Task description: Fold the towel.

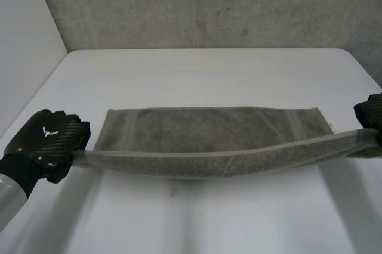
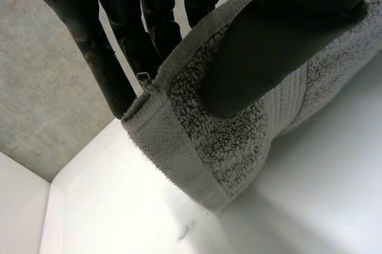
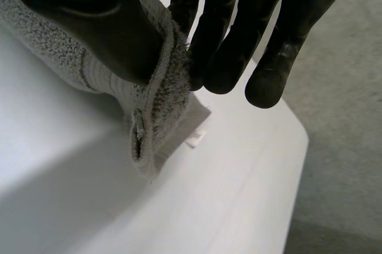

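Observation:
A grey towel [image 1: 209,132] lies across the middle of the white table [image 1: 197,72], its near long edge lifted and stretched between my two hands. My left hand [image 1: 48,143] pinches the near left corner; in the left wrist view the thumb [image 2: 262,57] presses the towel corner [image 2: 203,146] against the fingers [image 2: 113,45]. My right hand [image 1: 371,114] holds the near right corner at the table's right side; in the right wrist view its thumb [image 3: 107,33] clamps the towel's end [image 3: 152,117] against the fingers [image 3: 239,45]. The far half of the towel rests flat on the table.
A concrete wall [image 1: 209,3] stands behind the table. The table's right edge [image 3: 298,164] lies just beyond my right hand. Bare tabletop lies in front of and behind the towel.

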You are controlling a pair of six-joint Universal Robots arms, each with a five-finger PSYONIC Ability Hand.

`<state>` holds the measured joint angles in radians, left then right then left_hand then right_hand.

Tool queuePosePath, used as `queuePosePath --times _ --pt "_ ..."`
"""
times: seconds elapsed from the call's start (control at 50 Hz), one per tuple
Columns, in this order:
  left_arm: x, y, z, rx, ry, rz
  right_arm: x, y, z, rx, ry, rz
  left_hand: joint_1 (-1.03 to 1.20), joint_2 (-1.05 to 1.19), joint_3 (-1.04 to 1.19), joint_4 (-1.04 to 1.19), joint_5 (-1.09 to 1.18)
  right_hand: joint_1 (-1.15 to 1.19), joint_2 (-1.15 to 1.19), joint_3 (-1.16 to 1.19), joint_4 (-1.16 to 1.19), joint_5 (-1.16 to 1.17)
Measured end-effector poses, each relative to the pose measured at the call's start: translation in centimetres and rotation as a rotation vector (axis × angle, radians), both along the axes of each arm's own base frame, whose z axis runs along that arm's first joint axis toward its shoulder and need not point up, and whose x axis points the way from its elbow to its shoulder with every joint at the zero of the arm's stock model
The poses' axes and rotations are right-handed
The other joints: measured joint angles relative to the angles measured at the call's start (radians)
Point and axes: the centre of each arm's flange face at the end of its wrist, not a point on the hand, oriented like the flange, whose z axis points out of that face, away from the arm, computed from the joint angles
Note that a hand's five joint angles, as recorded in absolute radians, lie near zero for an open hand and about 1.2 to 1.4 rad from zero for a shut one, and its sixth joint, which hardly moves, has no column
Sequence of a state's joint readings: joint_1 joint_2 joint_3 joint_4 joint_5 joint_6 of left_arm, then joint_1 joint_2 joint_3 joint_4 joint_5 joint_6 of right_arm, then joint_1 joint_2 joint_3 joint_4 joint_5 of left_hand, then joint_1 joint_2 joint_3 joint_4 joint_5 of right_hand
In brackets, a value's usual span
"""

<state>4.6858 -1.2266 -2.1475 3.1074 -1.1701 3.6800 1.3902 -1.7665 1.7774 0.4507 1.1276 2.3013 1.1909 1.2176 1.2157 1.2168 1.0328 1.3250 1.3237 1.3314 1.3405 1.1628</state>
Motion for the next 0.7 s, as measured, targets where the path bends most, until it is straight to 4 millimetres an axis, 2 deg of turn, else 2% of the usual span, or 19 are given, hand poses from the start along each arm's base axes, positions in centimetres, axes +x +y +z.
queuePosePath --times 0.14,0.3,0.48,0.7 --pt "0.0 -3.6 -2.1 0.040 -0.002 0.002 -0.3 -2.1 -2.6 0.114 -0.006 0.016 0.000 0.000 0.000 0.000 0.000 0.000 0.000 0.000 0.000 0.000" --pt "-1.5 -9.2 -4.9 0.088 -0.006 -0.025 0.1 -6.6 -6.3 0.207 -0.037 0.019 0.000 0.000 0.000 0.001 0.000 0.000 0.000 0.000 0.000 0.000" --pt "-4.4 -15.1 -7.1 0.066 -0.029 -0.025 2.3 -12.5 -8.9 0.119 -0.042 -0.038 0.000 0.000 0.000 0.002 0.000 0.000 0.000 0.000 0.000 0.000" --pt "-7.6 -20.8 -9.2 -0.016 -0.046 0.010 5.3 -17.8 -10.9 0.007 -0.060 -0.054 0.006 0.000 0.000 0.002 0.000 0.000 0.000 0.000 0.000 0.000"
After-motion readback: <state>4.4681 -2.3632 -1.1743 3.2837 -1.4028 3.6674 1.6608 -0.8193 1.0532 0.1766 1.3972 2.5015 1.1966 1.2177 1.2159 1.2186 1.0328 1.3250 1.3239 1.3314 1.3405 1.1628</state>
